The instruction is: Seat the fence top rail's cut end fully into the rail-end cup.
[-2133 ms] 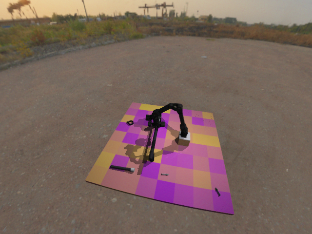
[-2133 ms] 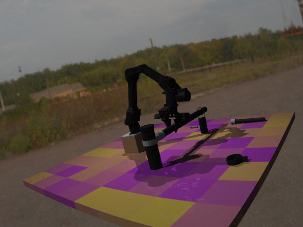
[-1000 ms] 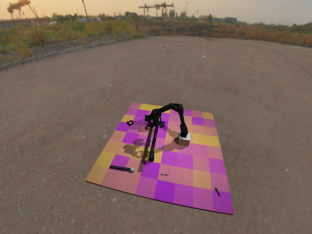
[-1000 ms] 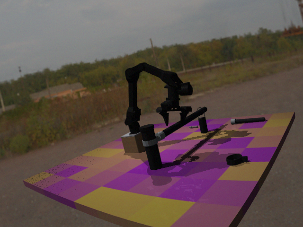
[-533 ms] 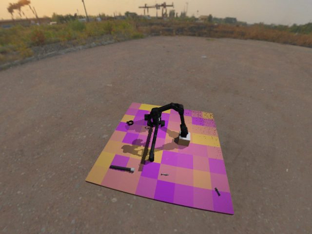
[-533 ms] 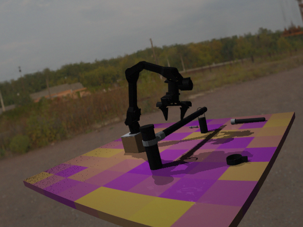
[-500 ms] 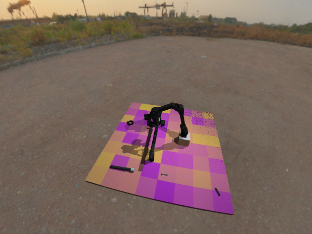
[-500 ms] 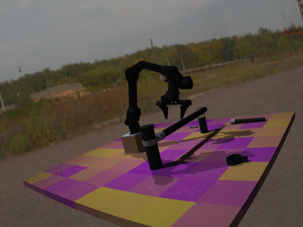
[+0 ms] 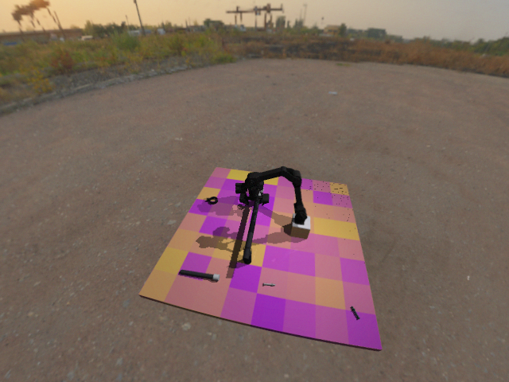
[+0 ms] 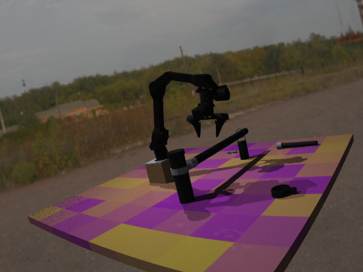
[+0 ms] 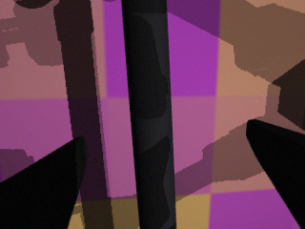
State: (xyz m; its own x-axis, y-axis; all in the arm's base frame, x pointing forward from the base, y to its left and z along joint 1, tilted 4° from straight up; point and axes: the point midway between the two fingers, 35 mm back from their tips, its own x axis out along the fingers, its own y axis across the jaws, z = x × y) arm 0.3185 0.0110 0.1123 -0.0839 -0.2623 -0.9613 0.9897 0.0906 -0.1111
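The black rail (image 9: 251,230) (image 10: 219,145) (image 11: 152,95) slants up from the big post (image 10: 184,187) to the thin loop on the small post (image 10: 243,149). Its near end enters the grey rail-end cup (image 10: 192,162); no gap shows at the cup mouth, but the depth inside is hidden. The cup hangs on the grey brace band (image 10: 179,170), which sits around the post's upper part, a little below the black post cap (image 10: 176,151). My gripper (image 10: 208,136) (image 11: 166,135) is open and empty above the rail, its fingers wide apart on either side in the wrist view, not touching it.
A black ring clamp (image 9: 212,197) (image 10: 280,190) lies near the big post. A black tube with a white end (image 9: 197,274) (image 10: 302,144), a small bolt (image 9: 269,284) (image 10: 232,152) and a small dark piece (image 9: 355,313) lie farther off. The arm stands on a box (image 9: 300,231) (image 10: 158,173).
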